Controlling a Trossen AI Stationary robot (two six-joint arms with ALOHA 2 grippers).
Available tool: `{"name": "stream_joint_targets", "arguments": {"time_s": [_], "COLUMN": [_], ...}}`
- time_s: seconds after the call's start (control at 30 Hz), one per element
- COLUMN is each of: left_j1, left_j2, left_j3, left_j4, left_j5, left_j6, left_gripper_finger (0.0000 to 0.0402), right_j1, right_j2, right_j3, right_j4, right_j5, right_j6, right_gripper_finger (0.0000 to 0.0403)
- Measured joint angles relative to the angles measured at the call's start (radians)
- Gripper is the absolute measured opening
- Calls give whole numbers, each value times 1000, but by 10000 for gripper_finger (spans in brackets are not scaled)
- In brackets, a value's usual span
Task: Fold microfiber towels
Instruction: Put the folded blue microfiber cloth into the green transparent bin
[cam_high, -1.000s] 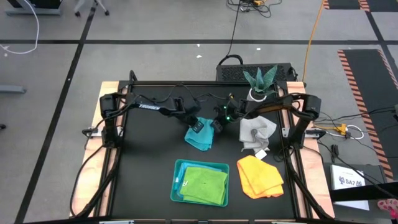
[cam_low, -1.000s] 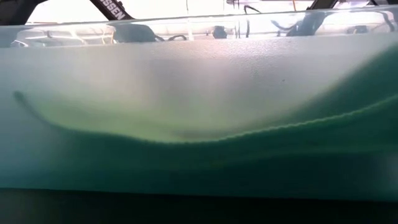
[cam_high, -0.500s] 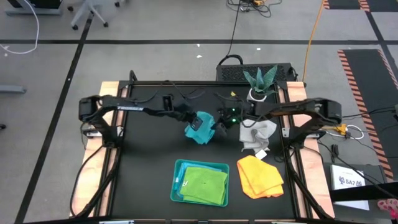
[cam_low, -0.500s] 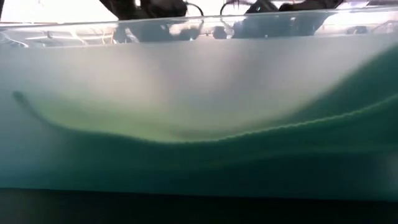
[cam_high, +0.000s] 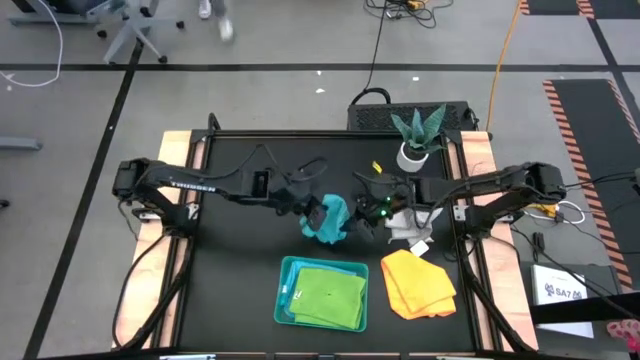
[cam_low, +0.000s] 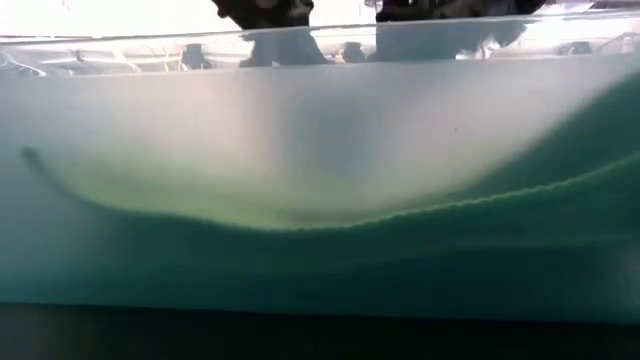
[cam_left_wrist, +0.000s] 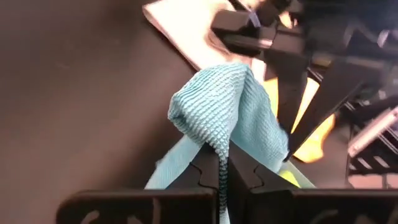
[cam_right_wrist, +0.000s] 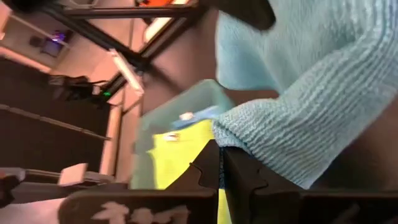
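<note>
**Turquoise towel pinched between both grippers above the tray**

Pressed together on cloth: left gripper (cam_left_wrist: 222, 180), jaws shut on a fold of the turquoise towel (cam_left_wrist: 233, 115), ribbed fabric bunched into a peak just beyond the fingertips and draping down past both fingers. Likewise pressed together: right gripper (cam_right_wrist: 221, 165), jaws nipping an edge of the same turquoise towel (cam_right_wrist: 311, 118), cloth spreading away from the tips.

Seen from above, left gripper (cam_high: 316, 213) and right gripper (cam_high: 372, 211) close together at table centre, turquoise towel (cam_high: 333, 218) crumpled between them, lifted off the black tabletop (cam_high: 235, 280). Just below in that view, teal tray (cam_high: 286, 292) holding the lime green towel (cam_high: 330, 297), flat. Beside the tray, yellow-orange towel (cam_high: 418, 283) lying rumpled on the table. Pale grey-white towel (cam_high: 408, 228) mostly hidden under the right arm, only a patch showing. Potted plant (cam_high: 417, 135) near the far edge.

Hard to make out: low view almost wholly filled by the translucent tray wall (cam_low: 320, 150), green cloth a dim shape behind it, only dark arm parts showing in a strip along the top. A second turquoise cloth only partly visible, beneath the green towel in the tray. Right wrist view tilted, tray and green cloth blurred beyond the fingers.

Compared with a second ago: both arms stretched further inward, shoulders swung outward, towel carried nearer the tray and gathered into a tighter bunch; grey-white towel more covered than before.
</note>
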Motion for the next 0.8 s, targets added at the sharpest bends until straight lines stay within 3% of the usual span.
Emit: {"name": "stream_joint_targets", "arguments": {"time_s": [0.3, 0.67, 0.8], "left_j1": [-164, -291, -312], "left_j2": [1, 1, 1], "left_j3": [110, 191, 191], "left_j4": [-161, -254, -264], "left_j5": [-80, -79, -62], "left_j6": [-90, -104, -74], "left_gripper_finger": [2, 2, 2], "right_j1": [168, 341, 393], "right_j2": [0, 20, 87], "right_j3": [127, 161, 161], "right_j4": [-62, -99, -2], "right_j5": [91, 342, 423], "right_j6": [2, 181, 255], "right_gripper_finger": [0, 0, 0]}}
